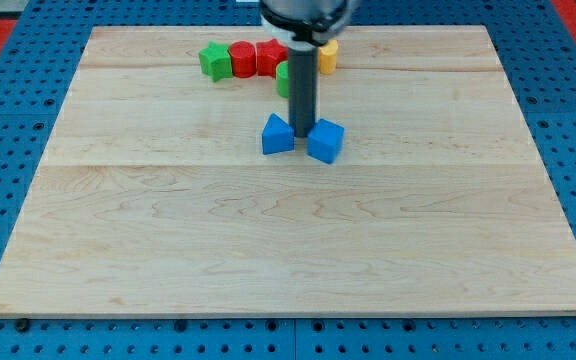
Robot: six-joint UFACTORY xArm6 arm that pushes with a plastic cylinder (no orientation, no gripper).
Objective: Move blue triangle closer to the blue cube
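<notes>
The blue triangle (277, 134) lies on the wooden board (288, 240) a little above the board's middle. The blue cube (325, 140) sits just to its right, with a narrow gap between them. My rod comes down from the view's top, and my tip (302, 135) rests on the board in that gap, right between the two blue blocks and close to both.
Near the board's top edge lies a row of blocks: a green block (214, 61), a red cylinder (242, 58), a red block (270, 56), a green block (284, 78) partly behind the rod, and a yellow block (328, 55).
</notes>
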